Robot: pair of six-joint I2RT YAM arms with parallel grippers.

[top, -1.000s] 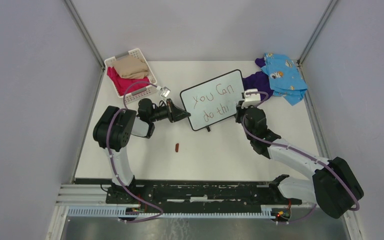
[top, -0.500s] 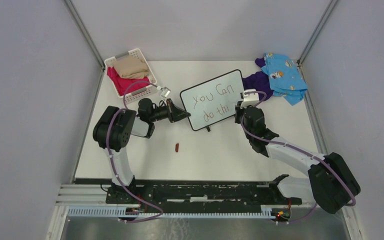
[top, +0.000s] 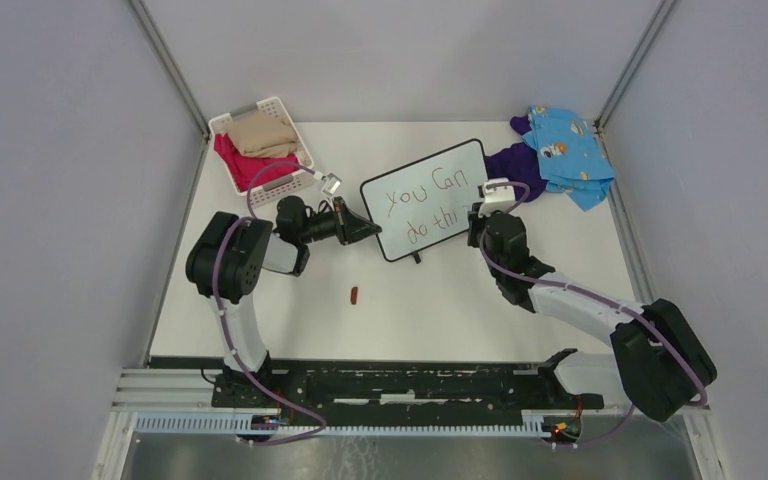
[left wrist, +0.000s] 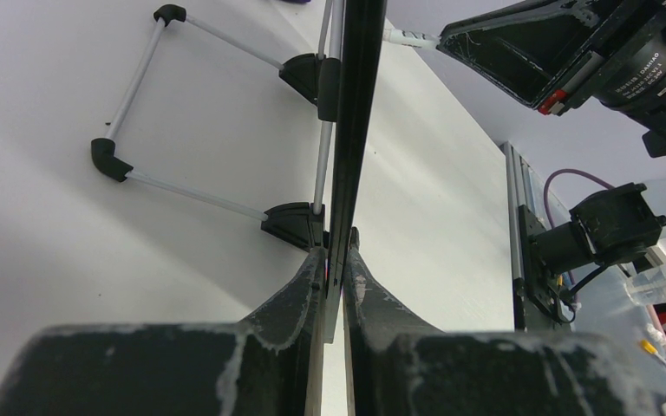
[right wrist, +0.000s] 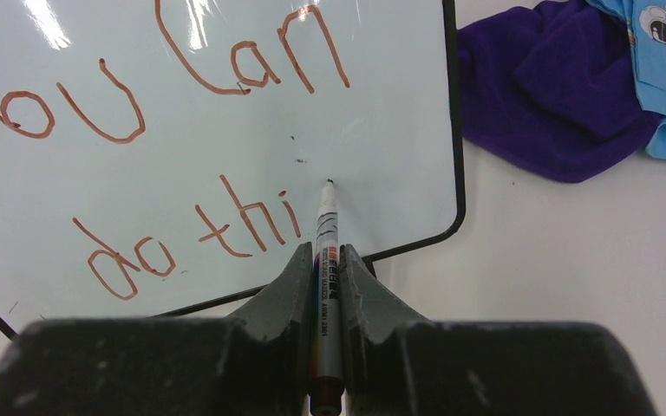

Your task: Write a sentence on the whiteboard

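The whiteboard (top: 430, 178) stands tilted at the table's middle, propped on its black feet (left wrist: 299, 224). My left gripper (top: 370, 230) is shut on its lower left edge, and the left wrist view shows the board edge-on (left wrist: 348, 130) between that gripper's (left wrist: 336, 258) fingers. The sentence (right wrist: 244, 211) reads "you can" above "do thi" in brown-red strokes. My right gripper (right wrist: 327, 250) is shut on a white marker (right wrist: 327, 227). The marker's tip is at the board just right of the "i". From above, the right gripper (top: 479, 222) is at the board's right edge.
A white basket (top: 299, 146) with beige and pink cloths sits at the back left. Purple cloth (top: 513, 160) and blue patterned cloth (top: 566, 150) lie behind the board's right side. A small brown-red cap (top: 354, 295) lies on the table in front.
My right arm has shifted slightly left along the board with the marker. The left arm and the board have not moved.
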